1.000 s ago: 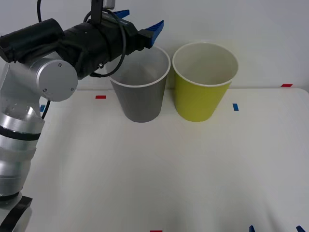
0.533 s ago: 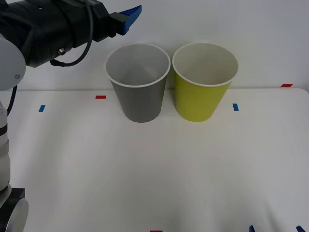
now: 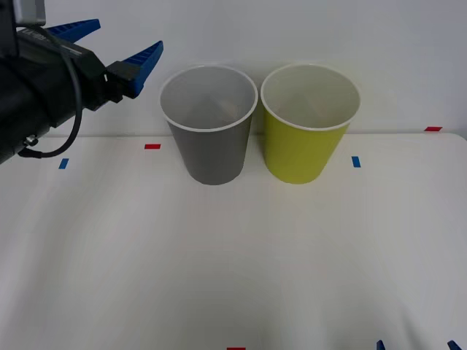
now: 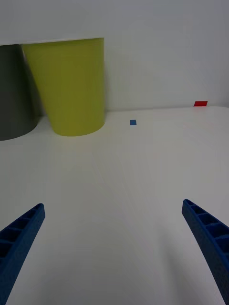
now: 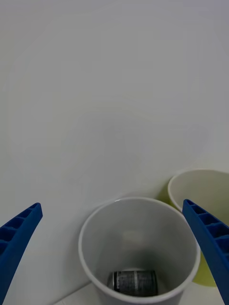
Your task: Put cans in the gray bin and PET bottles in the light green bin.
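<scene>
The gray bin (image 3: 211,146) stands at the back of the table with the light green bin (image 3: 305,142) touching its right side. In the left wrist view a small black can (image 5: 134,280) with a white label lies on its side at the bottom of the gray bin (image 5: 95,259). My left gripper (image 3: 117,47) hangs open and empty in the air, up and to the left of the gray bin. My right gripper (image 4: 114,248) is open and empty low over the table's front right, its fingertips (image 3: 379,344) just showing at the front view's lower edge.
Small red and blue tape marks (image 3: 152,146) dot the white table (image 3: 233,262). A white wall rises right behind the bins. The light green bin (image 4: 71,86) and a blue mark (image 4: 133,122) lie ahead of the right gripper.
My left arm has drawn back to the left and away from above the gray bin, its gripper staying open.
</scene>
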Controlling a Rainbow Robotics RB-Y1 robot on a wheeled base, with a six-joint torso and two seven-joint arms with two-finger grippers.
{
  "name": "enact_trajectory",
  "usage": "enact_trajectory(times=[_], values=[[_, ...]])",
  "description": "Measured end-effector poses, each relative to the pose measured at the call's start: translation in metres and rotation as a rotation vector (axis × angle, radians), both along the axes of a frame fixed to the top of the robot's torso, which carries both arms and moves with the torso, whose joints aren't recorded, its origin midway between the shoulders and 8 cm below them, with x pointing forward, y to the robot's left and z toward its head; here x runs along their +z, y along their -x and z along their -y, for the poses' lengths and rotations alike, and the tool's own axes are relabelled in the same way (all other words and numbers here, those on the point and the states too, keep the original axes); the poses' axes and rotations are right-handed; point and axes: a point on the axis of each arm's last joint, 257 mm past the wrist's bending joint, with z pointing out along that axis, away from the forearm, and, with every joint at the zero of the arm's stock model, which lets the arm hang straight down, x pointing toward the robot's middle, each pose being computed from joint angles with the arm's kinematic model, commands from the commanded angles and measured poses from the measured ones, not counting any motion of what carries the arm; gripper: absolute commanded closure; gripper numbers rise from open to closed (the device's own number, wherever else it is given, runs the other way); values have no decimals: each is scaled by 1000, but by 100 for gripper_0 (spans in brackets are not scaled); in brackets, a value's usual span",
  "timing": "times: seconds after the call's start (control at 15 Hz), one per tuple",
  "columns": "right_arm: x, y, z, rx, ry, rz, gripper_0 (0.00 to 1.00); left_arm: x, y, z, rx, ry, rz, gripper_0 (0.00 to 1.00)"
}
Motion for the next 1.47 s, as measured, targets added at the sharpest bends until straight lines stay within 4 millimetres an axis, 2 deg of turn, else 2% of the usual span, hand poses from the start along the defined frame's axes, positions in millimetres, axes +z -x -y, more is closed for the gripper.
enact_trajectory(times=[0.33,0.47,1.0,1.2,1.47], values=[[0,0,0,0,0,0,0,-22,18,-29,20,28,-44,0],[0,0,0,0,0,0,0,-29,32,-36,38,6,-47,0],[0,0,0,0,0,0,0,-84,57,-73,135,74,-74,0],[0,0,0,0,0,0,0,-104,68,-80,178,78,-52,0],[0,0,0,0,0,0,0,-133,77,-78,201,130,-74,0]])
